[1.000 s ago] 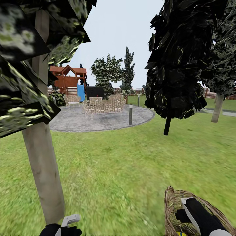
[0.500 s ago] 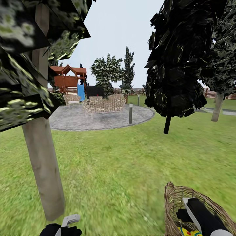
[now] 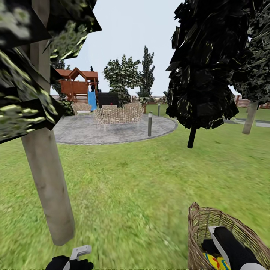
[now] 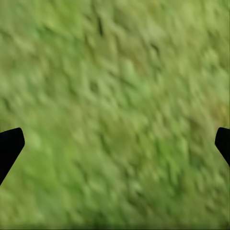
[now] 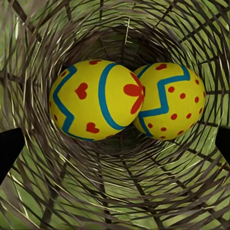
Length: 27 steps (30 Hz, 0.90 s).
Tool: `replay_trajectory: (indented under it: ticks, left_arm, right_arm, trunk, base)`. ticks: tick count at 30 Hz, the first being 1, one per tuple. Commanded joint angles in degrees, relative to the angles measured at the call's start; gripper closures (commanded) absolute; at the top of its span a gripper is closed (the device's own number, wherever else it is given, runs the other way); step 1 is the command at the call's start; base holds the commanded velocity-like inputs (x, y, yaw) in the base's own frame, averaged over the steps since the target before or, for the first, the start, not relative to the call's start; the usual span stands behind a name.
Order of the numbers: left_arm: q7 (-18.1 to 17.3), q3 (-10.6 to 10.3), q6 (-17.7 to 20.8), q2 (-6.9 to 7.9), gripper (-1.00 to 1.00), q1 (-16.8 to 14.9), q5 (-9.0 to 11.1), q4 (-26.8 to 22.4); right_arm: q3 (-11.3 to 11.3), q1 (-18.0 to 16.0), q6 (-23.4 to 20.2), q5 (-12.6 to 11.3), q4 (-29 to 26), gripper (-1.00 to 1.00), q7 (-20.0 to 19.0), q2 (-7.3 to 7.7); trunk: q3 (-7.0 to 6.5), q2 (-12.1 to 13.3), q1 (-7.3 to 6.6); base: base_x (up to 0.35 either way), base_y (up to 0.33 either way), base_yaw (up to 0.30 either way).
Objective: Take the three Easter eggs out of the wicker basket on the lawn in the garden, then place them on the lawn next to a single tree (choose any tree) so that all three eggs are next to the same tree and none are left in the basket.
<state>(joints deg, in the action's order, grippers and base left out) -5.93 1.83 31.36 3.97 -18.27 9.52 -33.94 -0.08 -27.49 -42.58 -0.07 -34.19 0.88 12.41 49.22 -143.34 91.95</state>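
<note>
Woven wicker basket (image 5: 48, 191) cups two glossy, rounded, zigzag-banded Easter eggs (image 5: 96, 100).

The head camera tips downward, so the whole scene slides up the head view: the patio (image 3: 112, 131) and playset (image 3: 77, 84) sit higher than a second ago. More of the wicker basket (image 3: 210, 221) comes into sight at the lower right, and a yellow egg (image 3: 213, 261) inside it, beside the right arm, shows more fully.
</note>
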Motion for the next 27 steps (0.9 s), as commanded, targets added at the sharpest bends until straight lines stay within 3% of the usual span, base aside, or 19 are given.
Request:
replay_trajectory:
  ticks: [1, 8, 24, 27]
  left_arm:
    - [-0.1, 0.2, 0.4, -0.02, -1.0, 0.0, 0.2, -0.1]
    - [-0.1, 0.2, 0.4, -0.06, -1.0, 0.0, 0.2, -0.1]
    - [-0.3, 0.2, 0.2, -0.1, -1.0, 0.0, 0.2, -0.2]
    - [-0.3, 0.1, 0.1, -0.11, -1.0, 0.0, 0.2, -0.1]
  right_arm:
    - [0.0, 0.0, -0.3, 0.0, -0.1, -1.0, 0.1, -0.01]
    - [0.0, 0.0, -0.3, 0.0, -0.1, -1.0, 0.1, -0.02]
    - [0.1, 0.0, -0.3, 0.2, -0.1, -1.0, 0.3, -0.19]
    - [0.1, 0.0, -0.3, 0.2, -0.1, -1.0, 0.3, -0.19]
  trunk:
    - [0.29, 0.0, 0.01]
    - [1.84, -0.1, 0.19]
    - [1.84, -0.1, 0.19]
    - [1.84, -0.1, 0.19]
  base:
    - [0.0, 0.0, 0.0]
    - [0.0, 0.0, 0.0]
    - [0.0, 0.0, 0.0]
    - [0.225, 0.0, 0.0]
